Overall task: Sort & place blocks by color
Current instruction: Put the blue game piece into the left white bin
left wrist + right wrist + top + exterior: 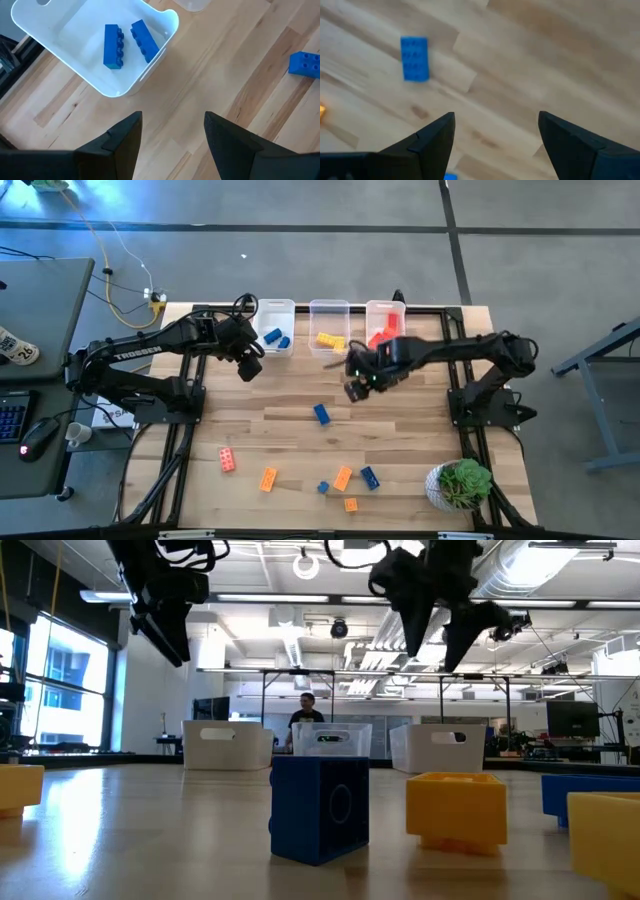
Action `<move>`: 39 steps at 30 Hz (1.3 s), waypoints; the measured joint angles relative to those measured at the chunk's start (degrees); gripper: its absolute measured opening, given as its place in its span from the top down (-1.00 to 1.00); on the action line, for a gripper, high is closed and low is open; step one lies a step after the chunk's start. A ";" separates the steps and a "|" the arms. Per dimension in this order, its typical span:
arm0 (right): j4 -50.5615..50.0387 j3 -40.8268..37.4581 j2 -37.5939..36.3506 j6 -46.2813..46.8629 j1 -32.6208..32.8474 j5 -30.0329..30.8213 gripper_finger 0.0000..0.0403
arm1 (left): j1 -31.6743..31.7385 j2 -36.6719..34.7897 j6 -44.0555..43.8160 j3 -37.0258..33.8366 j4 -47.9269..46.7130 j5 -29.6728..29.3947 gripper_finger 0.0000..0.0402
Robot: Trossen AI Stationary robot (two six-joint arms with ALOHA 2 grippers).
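Observation:
Both grippers hang open above the table and hold nothing. My left gripper [250, 367] [172, 131] hovers just near of the left white bin [150, 67], where two blue blocks [113, 46] lie. My right gripper [355, 387] [496, 131] is over the table's middle, near of the centre bin [328, 320] with yellow blocks and the right bin [385, 318] with red ones. A loose blue block [321, 413] [415, 58] lies flat on the wood a little nearer than the right gripper. More blocks lie near the front edge: red [228, 460], orange [268, 478] [343, 478], blue [370, 477].
A potted plant [460, 485] stands at the near right corner. The three bins line the far edge. The low view shows a blue block [320, 808] and a yellow one [455, 808] close up, with a person far behind in the room. Mostly bare wood lies between grippers and front blocks.

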 joint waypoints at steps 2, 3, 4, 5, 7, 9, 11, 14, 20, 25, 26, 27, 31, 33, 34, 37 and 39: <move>-0.06 0.00 0.00 5.15 2.94 0.56 -0.36 | 0.00 0.00 0.86 0.00 0.00 0.00 0.01; -0.10 -0.01 0.01 8.05 4.26 0.66 -0.36 | 0.00 0.00 1.26 0.00 0.00 0.02 0.01; -0.11 0.00 0.00 10.32 5.49 0.65 -0.36 | -0.02 0.00 1.38 0.00 0.00 0.02 0.01; -0.07 -0.01 0.02 12.33 6.71 0.66 -0.36 | -0.02 0.00 1.37 0.00 0.00 0.02 0.01; 0.19 0.00 0.02 14.70 9.26 0.78 -0.36 | -0.02 0.00 1.37 0.00 0.00 0.00 0.01; 0.68 0.00 0.13 16.90 11.75 1.46 -0.36 | -0.02 0.00 1.26 0.00 0.00 0.00 0.01; 1.58 0.00 0.30 18.80 14.17 1.67 -0.36 | -0.02 0.00 1.02 0.00 0.00 0.00 0.01; 4.02 -0.02 0.98 20.36 17.31 1.66 -0.36 | -0.02 0.00 0.93 0.00 0.11 0.00 0.01; 9.49 0.00 4.22 22.70 22.50 1.46 -0.36 | -0.02 0.14 -0.61 0.04 0.40 0.00 0.01; 12.42 0.00 8.61 24.00 25.94 0.03 -0.36 | -0.02 0.32 -0.65 0.04 0.55 -0.01 0.01; 12.95 -0.01 9.47 24.11 26.57 -0.48 -0.36 | -0.02 0.33 -0.96 0.04 0.55 0.00 0.01; 13.29 -0.02 10.21 24.33 27.22 -0.92 -0.36 | -0.02 0.33 -1.56 0.04 0.60 -0.02 0.01; 13.83 -0.02 12.92 26.65 29.68 -1.25 -0.36 | -0.02 0.31 -3.53 0.04 0.68 -0.03 0.01; 13.86 -0.02 13.96 27.59 30.77 -1.19 -0.36 | -0.02 0.33 -3.75 0.04 0.69 -0.02 0.01; 13.97 0.00 14.49 27.86 31.25 -1.11 -0.36 | -0.02 0.31 -3.78 0.04 0.72 -0.02 0.01; 14.20 -0.02 16.15 28.74 32.57 -1.04 -0.36 | -0.02 0.31 -4.55 0.04 0.81 -0.02 0.01; 14.82 -0.01 17.07 28.91 33.22 -1.04 -0.36 | -0.02 0.31 -5.67 0.04 0.90 -0.02 0.01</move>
